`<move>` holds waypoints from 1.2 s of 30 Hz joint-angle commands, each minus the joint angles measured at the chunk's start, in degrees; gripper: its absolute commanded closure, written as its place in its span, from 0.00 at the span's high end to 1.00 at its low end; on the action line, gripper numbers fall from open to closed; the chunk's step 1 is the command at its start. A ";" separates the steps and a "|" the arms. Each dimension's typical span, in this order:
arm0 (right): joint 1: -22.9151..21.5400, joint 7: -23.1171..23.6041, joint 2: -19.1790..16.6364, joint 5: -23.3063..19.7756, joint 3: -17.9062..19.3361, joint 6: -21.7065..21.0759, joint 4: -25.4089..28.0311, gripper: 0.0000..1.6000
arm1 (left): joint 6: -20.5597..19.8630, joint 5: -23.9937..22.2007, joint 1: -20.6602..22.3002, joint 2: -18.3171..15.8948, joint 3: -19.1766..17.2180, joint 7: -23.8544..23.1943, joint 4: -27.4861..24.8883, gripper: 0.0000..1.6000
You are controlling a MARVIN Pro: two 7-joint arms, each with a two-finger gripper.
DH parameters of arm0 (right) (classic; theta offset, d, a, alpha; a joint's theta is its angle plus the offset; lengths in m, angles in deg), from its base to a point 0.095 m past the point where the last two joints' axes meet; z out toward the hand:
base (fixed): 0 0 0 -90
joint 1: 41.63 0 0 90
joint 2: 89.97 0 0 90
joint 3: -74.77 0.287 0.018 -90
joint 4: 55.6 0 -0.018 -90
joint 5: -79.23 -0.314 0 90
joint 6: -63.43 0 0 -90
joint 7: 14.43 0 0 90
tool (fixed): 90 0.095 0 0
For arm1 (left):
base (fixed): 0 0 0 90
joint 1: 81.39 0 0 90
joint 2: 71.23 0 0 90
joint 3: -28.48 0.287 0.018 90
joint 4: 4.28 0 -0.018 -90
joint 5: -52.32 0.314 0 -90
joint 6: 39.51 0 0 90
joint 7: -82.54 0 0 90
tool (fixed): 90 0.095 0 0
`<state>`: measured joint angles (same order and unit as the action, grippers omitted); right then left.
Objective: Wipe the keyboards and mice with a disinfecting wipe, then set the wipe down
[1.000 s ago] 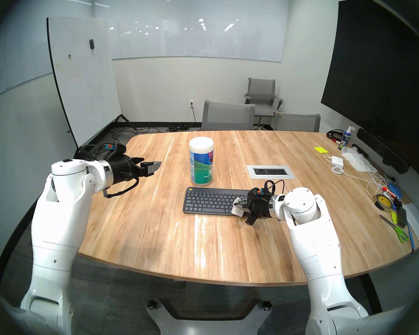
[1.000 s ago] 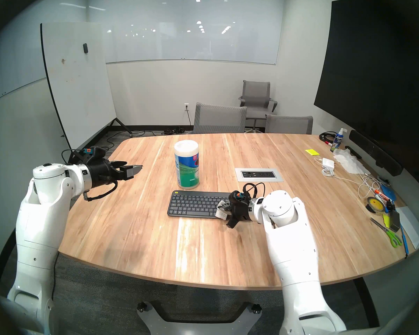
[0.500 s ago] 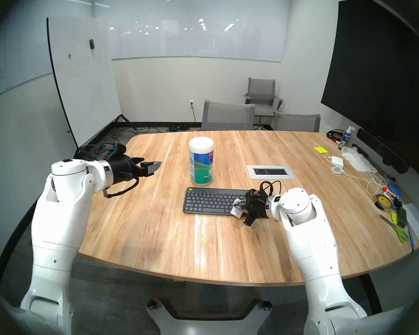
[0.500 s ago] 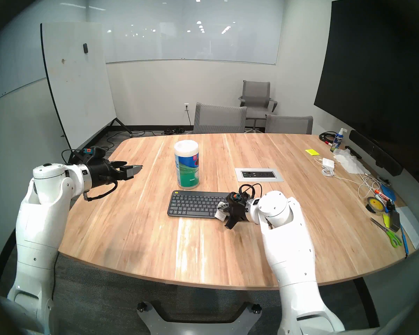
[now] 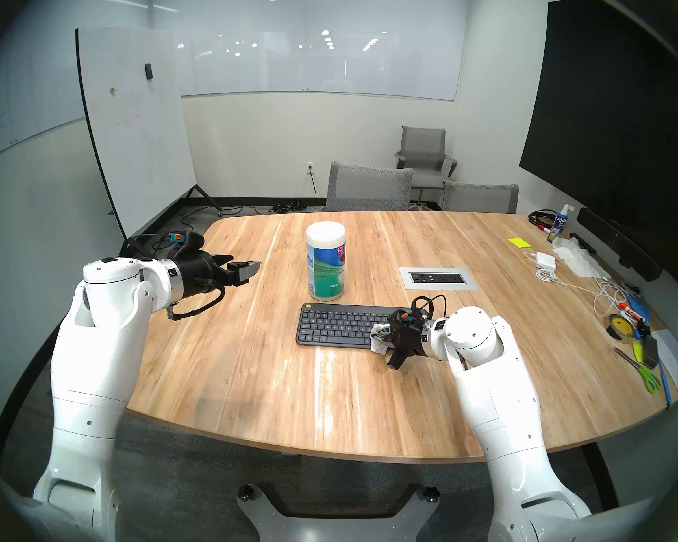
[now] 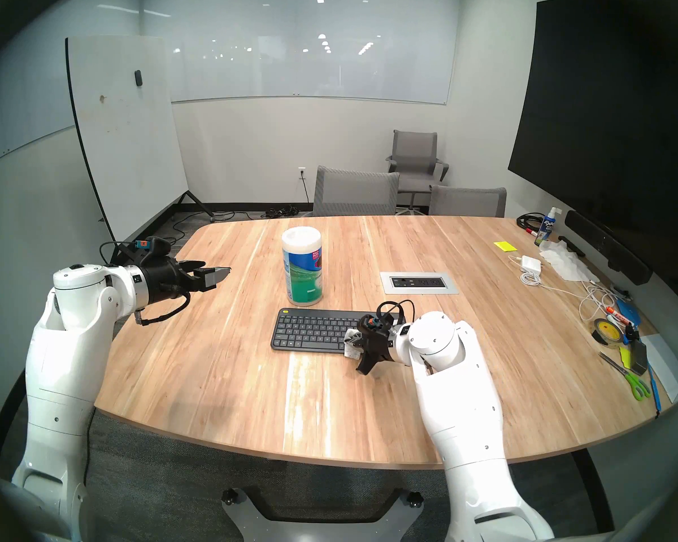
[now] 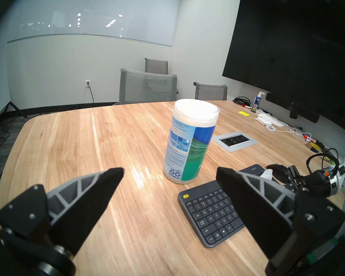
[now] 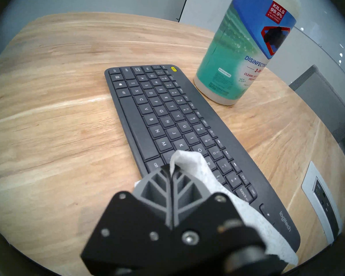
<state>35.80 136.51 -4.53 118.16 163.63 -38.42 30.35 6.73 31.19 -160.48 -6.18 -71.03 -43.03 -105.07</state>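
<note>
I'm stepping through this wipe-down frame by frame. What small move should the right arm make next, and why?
Probably drag the wipe leftward along the keyboard: the right gripper is shut on it at the right-hand keys, and the rest lies uncovered ahead.

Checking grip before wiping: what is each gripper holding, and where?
Right gripper pinches the white wipe at a bunched edge; left gripper holds nothing.

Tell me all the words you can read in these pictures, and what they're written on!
"KILLS 99.9% OF VIRUSES & BACTERIA": red patch on the white-lidded blue-green wipe canister.
"DISINFECTI…", "3-IN-…", "CLEANS": same canister, cut off.
"BLEACH-FREE", "NEW SCENT": same canister; smaller print is blurred.
"logitech": flat dark-grey keyboard.
"caps lock", "shift", "ctrl", "alt", letters: its keys.
"EXPO": small blue spray bottle; the rest unreadable.
</note>
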 commanded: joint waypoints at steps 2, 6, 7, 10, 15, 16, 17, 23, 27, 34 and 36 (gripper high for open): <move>0.16 -0.44 1.42 0.21 -0.88 -0.86 1.76 0.00 | 0.21 -0.12 0.73 0.12 -0.18 0.08 -1.41 1.00; -0.25 -1.11 1.85 0.62 -1.29 -1.13 1.22 0.00 | 0.21 -0.13 0.74 0.12 -0.18 0.08 -1.40 1.00; -0.34 -1.21 2.03 0.66 -1.38 -1.28 1.14 0.00 | 0.21 -0.13 0.74 0.12 -0.17 0.07 -1.40 1.00; -0.46 -1.46 2.41 0.78 -1.66 -1.66 1.06 0.00 | 0.22 -0.13 0.74 0.12 -0.17 0.07 -1.40 1.00; -0.59 -1.86 2.88 0.95 -1.96 -2.17 1.05 0.00 | 0.22 -0.13 0.74 0.12 -0.17 0.07 -1.40 1.00; -0.74 -2.23 3.14 1.10 -2.24 -2.38 0.81 0.00 | 0.22 -0.13 0.74 0.12 -0.17 0.07 -1.40 1.00; -0.74 -2.23 3.14 1.10 -2.24 -2.38 0.81 0.00 | 0.22 -0.13 0.74 0.12 -0.17 0.07 -1.40 1.00; -0.65 -2.84 3.85 1.45 -3.32 -3.00 1.17 0.00 | 0.22 -0.13 0.74 0.11 -0.17 0.07 -1.39 1.00; -0.66 -3.28 4.20 1.73 -3.87 -3.29 1.27 0.00 | 0.22 -0.13 0.74 0.11 -0.17 0.06 -1.39 1.00; -1.57 -4.71 5.34 2.75 -5.12 -4.43 0.44 0.00 | 0.22 -0.13 0.75 0.11 -0.17 0.06 -1.38 1.00; -1.81 -5.17 5.63 3.04 -5.44 -4.54 0.12 0.00 | 0.22 -0.13 0.75 0.11 -0.17 0.05 -1.38 1.00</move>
<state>35.78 132.65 -0.64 120.84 159.18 -42.84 30.21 6.73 31.19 -160.48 -6.18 -71.03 -43.04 -105.07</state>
